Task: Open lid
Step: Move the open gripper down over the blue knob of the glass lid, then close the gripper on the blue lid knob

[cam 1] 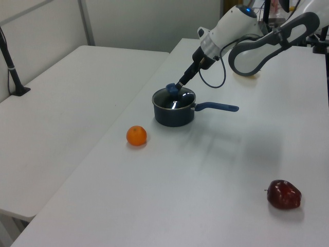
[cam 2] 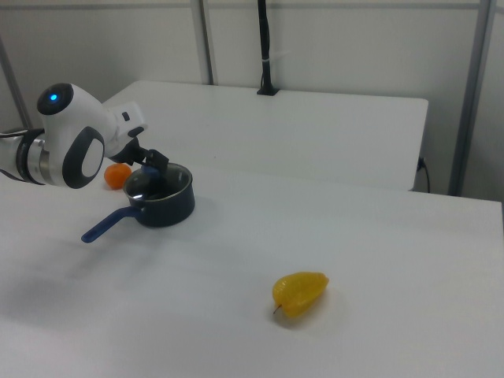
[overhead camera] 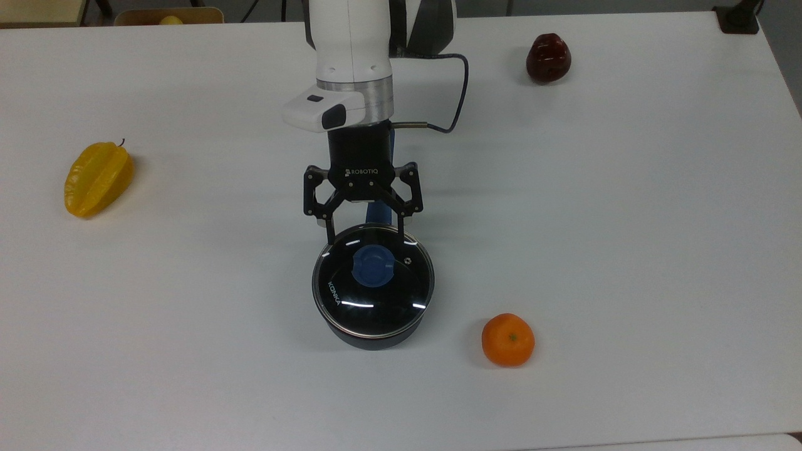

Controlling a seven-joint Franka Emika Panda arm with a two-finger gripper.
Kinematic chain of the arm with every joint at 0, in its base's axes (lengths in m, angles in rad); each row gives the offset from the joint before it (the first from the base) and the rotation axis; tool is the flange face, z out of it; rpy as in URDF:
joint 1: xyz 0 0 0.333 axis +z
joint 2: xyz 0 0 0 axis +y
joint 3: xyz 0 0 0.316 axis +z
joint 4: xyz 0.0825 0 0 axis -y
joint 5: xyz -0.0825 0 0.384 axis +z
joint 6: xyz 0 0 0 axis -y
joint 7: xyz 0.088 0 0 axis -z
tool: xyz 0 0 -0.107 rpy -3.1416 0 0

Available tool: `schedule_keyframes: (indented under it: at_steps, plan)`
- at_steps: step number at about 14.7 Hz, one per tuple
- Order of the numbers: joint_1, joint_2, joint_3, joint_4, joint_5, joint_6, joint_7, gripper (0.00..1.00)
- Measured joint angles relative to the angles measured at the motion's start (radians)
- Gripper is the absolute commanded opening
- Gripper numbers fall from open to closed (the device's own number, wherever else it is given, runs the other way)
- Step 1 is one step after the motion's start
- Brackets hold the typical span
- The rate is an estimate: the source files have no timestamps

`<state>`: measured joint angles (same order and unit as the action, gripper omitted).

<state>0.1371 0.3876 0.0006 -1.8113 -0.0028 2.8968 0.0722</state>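
Halfway through the reach, by the look of it: gripper (overhead camera: 364,237) spread wide and empty over the far edge of the glass lid (overhead camera: 373,275) seated on the black saucepan (cam 1: 174,114), yet to straddle the blue knob (overhead camera: 373,265), close, and lift.

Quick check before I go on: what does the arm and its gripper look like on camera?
The arm is glossy white with dark grey joints and a silver ring at the wrist. A black cable loops off its side. The gripper is black, marked ROBOTIQ in white, with open linkage fingers.
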Motion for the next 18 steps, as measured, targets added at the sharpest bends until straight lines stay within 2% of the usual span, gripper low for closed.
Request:
schedule_keyframes:
  at_steps: [5,11,13,14,18]
  plan:
    - [0.000,0.053,0.000,0.061,-0.006,0.000,0.000,0.96]
    - [0.002,0.078,0.001,0.073,-0.023,0.000,0.000,0.83]
    - [0.011,0.085,0.001,0.086,-0.023,0.003,0.001,0.82]
    - [0.014,0.088,0.001,0.093,-0.023,0.003,0.002,0.77]
    - [0.015,0.093,0.001,0.106,-0.023,0.003,0.003,0.77]
